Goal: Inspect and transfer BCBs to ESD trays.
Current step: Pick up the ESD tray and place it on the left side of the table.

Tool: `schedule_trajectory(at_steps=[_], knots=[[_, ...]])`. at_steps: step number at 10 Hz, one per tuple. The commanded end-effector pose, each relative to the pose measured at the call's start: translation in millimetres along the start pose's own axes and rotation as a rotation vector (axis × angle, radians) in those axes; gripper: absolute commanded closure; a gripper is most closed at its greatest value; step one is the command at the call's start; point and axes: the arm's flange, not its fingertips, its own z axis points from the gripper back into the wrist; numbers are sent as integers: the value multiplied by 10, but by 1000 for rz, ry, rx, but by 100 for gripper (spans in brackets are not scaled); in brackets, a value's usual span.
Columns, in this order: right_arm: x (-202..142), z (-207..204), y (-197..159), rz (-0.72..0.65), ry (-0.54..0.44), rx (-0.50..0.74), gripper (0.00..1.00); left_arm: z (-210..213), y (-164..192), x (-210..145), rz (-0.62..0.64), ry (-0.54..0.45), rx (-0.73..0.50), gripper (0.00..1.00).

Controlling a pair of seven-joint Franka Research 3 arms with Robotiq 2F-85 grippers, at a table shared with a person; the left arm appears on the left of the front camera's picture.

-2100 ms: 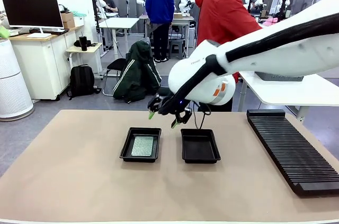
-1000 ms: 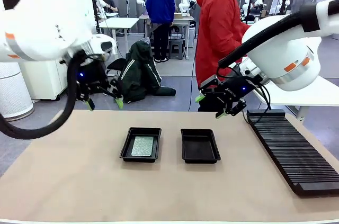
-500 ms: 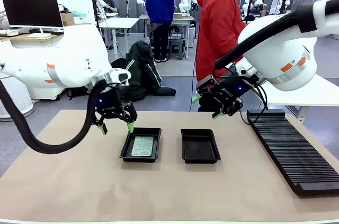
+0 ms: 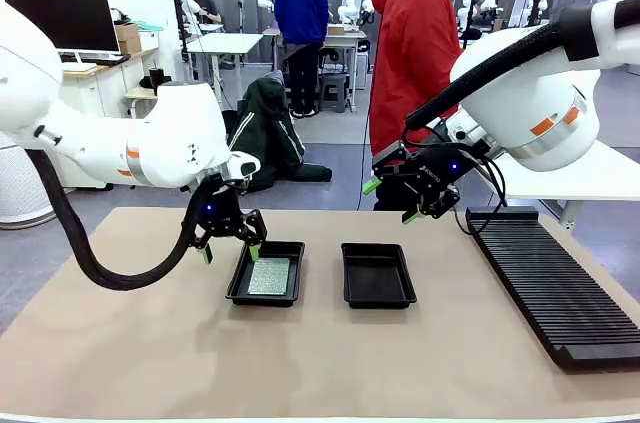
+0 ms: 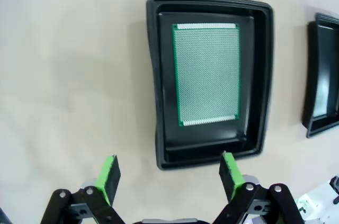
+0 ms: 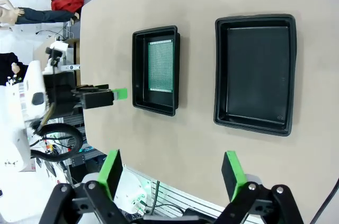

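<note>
As the bench stands at this moment, the holdings run as follows. Item: one BCB [image 4: 268, 275], pale grey-green, lying flat on the floor of the left tray [image 4: 236, 288], with a black margin showing all round it in the left wrist view. Item: the right tray [image 4: 378, 300], of the same black pattern, set just beside the first with a strip of bare table [image 4: 150, 363] between them; nothing lies in it. Item: the left gripper [image 4: 230, 251], jaws spread wide and holding nothing, hanging just above the loaded tray's edge, one green pad [image 5: 229, 168] over the rim and the other out over bare table. Item: the right gripper [image 4: 392, 201], likewise wide apart and empty, held high behind the right tray. Item: a long black slotted rack [image 4: 550, 288] at the right of the table, apart from both trays; whether any slot is filled I cannot tell from here. Item: a person [image 4: 415, 33] in a red hooded top, standing at the far side. Condition of the work, by my estimate: one board lies in its tray and the other tray waits, but how much of the work is done is unclear. No second board lies on the table, and where the next one to be handled comes from is unclear.
</note>
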Motion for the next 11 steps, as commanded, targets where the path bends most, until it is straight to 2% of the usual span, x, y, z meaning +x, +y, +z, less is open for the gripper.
schedule_trajectory(at_steps=[1,4,7,8,10,11], knots=[[-3,-12,16,-15,-13,-2,0,-204,-11,161,27,-1,37,0],[-3,-12,16,-15,-13,-2,0,-477,52,300,34,5,36,0],[-3,-12,16,-15,-13,-2,0,-570,19,372,29,-13,44,0],[-3,-12,16,-15,-13,-2,0,-579,17,386,30,-42,66,5],[-3,-12,16,-15,-13,-2,0,-594,35,384,33,-40,70,16],[-3,-12,16,-15,-13,-2,0,-585,58,383,38,-51,70,15]])
